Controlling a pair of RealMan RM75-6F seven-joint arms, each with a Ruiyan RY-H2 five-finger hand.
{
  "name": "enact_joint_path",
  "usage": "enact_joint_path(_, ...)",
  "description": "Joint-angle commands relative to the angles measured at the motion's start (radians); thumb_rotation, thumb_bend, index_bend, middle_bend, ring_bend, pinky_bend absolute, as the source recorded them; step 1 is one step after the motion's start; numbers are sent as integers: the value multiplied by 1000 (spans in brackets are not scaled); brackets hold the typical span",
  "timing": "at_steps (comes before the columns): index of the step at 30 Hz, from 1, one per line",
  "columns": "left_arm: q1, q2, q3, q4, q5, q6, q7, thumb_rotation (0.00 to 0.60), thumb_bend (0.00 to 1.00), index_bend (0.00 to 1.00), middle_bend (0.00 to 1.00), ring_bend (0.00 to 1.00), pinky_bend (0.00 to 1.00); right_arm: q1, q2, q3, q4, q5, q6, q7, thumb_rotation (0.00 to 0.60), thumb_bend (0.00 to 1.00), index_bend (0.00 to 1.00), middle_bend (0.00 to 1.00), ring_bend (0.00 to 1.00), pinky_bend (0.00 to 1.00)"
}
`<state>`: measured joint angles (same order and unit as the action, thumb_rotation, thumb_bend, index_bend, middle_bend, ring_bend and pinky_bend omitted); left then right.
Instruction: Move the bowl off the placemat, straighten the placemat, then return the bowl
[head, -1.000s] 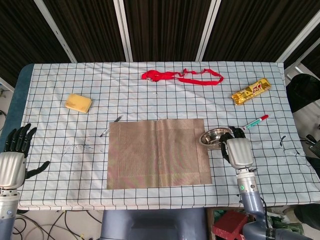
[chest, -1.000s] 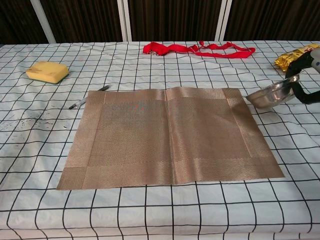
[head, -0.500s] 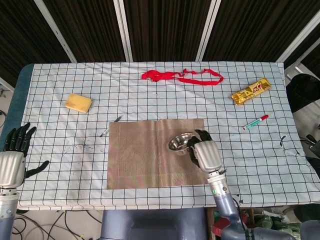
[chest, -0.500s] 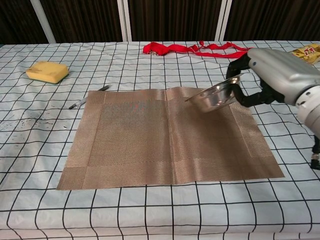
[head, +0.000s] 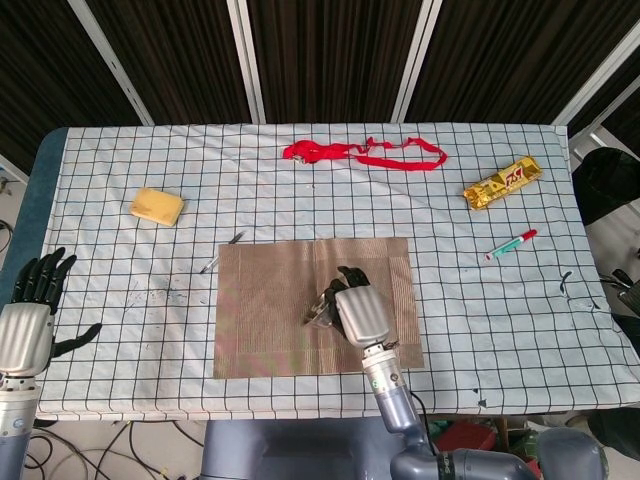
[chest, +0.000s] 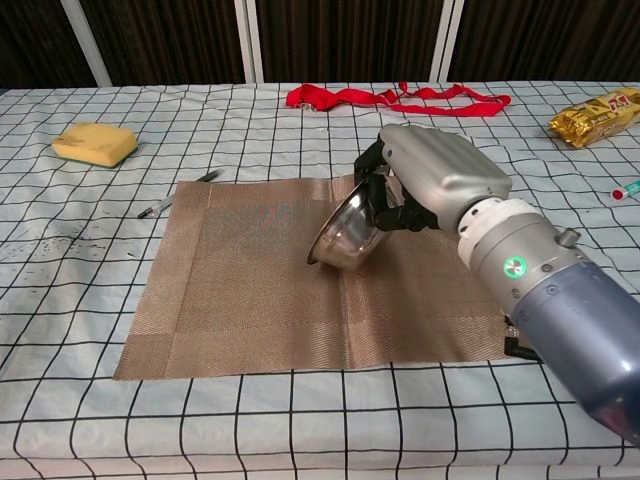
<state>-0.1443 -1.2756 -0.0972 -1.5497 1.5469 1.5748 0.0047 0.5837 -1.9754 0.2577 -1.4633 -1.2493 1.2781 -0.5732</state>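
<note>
Right now the main risk is the bowl (chest: 345, 232) slipping or landing on edge: it's tilted steeply, mouth facing the robot's left, so a release at this angle would likely let it roll or clatter and drag the placemat (chest: 240, 290) out of line again. Needs levelling before it goes down, I'd judge. Right hand (chest: 432, 180) has fingers (chest: 385, 205) curled tight on the bowl's rim, holding it over the middle of the mat; can't tell from either view whether the lower rim already touches the mat or hangs just above it. Mat looks flat and roughly square to the tablecloth grid, so this reads as the return step, nearly done. Left hand (head: 30, 305) is at the near left table edge, well apart from everything, fingers spread, holding nothing. Pen (head: 222, 252) lies just off the mat's far left corner, out of the way.
</note>
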Motion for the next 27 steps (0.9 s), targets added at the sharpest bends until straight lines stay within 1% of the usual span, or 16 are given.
enact_joint_path(1,-1,1,1,-1,0,-3,-4,600,37,58,0,0,0,12,-30,14,25,14,0,1,600,550,932,452,171,196)
enact_joint_path(9,-2,3,0,-7,-5,-6,-10,600,37,58,0,0,0,52,-125,72,121,18,14,57,600,550,932,453,171,196)
enact_joint_path(15,-3,3,-4,-6,-13,-11,-15,600,37,58,0,0,0,76,-176,99,203,-5,34,118,600,550,932,453,171,196)
enact_joint_path(21,-8,-1,-1,-6,-12,-20,-7,600,37,58,0,0,0,66,-197,91,257,-14,50,171,600,546,932,448,171,196)
enact_joint_path(24,-7,-1,-2,-5,-12,-18,-5,600,37,58,0,0,0,51,-190,75,265,-5,46,169,600,491,927,426,171,196)
enact_joint_path(27,-7,-2,-5,-4,-15,-16,-6,600,38,58,0,0,0,35,-171,52,256,-11,48,160,600,462,915,420,171,196)
